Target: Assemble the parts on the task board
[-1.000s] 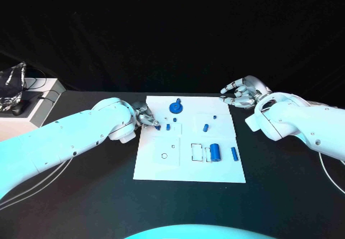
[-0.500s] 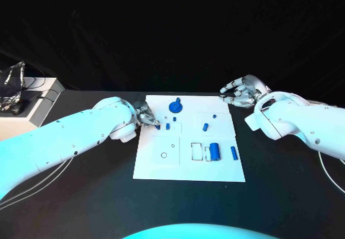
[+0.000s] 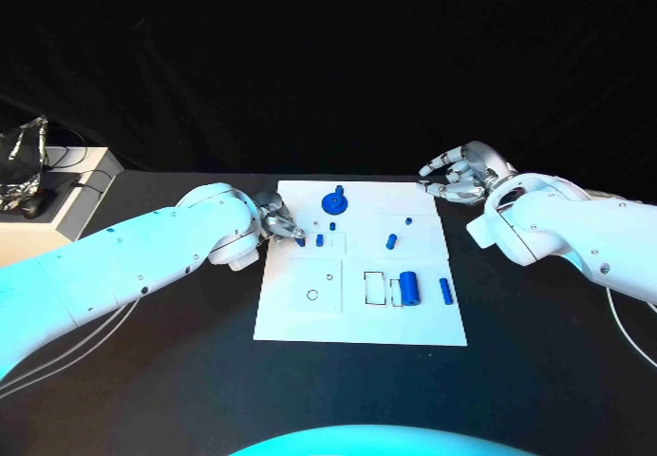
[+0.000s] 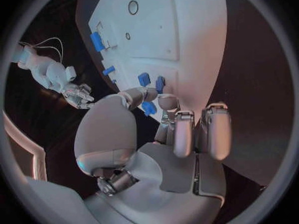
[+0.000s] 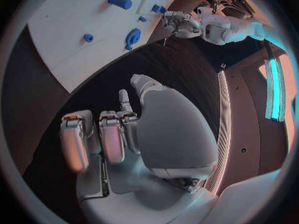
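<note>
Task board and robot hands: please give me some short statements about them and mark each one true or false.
1. The left robot hand is at the board's left edge, its fingertips on a small blue part. True.
2. The right robot hand holds the large blue cylinder. False: the cylinder lies on the task board, and that hand holds nothing, off the board's far right corner.
3. A round blue part sits near the board's far edge. True.
4. The task board lies on a white table. False: the table is black; the board is white.
5. Both robot hands are over the board's near edge. False: both are by its far half.
</note>
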You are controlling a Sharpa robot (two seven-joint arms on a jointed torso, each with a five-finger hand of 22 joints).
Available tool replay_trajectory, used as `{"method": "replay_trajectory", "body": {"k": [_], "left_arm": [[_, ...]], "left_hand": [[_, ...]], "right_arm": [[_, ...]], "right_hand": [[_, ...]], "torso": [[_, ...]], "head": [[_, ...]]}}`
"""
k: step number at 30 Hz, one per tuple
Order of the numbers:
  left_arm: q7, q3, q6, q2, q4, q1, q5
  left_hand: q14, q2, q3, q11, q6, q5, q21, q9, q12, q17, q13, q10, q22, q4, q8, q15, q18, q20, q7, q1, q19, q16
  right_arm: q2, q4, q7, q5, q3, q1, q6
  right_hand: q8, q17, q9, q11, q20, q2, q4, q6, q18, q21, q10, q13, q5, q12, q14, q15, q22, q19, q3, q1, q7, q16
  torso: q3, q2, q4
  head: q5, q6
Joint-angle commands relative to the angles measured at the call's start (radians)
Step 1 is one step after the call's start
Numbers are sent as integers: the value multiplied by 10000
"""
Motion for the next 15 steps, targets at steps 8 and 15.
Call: {"method": "replay_trajectory", "body": {"k": [8,15], "left_arm": [[-80,-69,758,38,25,-51,99],[-72,-72,791,51,3,-51,159]], "left_hand": [[1037,-62,-165,-82,200,-191,-41,175,-1,2635,153,209,681,-1069,57,-143,-71,-128,-467,346,14,34],[1037,-24,-286,-94,215,-198,-43,163,0,2635,183,217,687,-1064,21,-154,-73,-139,-473,447,19,34]], "right_arm": [[-24,58,48,-107,1,-13,96],[-27,59,46,-109,1,-14,93]], "right_hand": [[64,2217,11,-57,-95,-66,-5,-75,1,62,643,2267,33,-51,919,-59,2634,1048,44,-54,-23,-52],[94,2200,21,-57,-97,-88,-9,-87,5,48,636,2260,55,-58,915,-60,2623,1041,110,-97,-24,-58]], "torso": [[-7,1,0],[-11,6,4]], "head": [[0,-3],[-1,-4]]}}
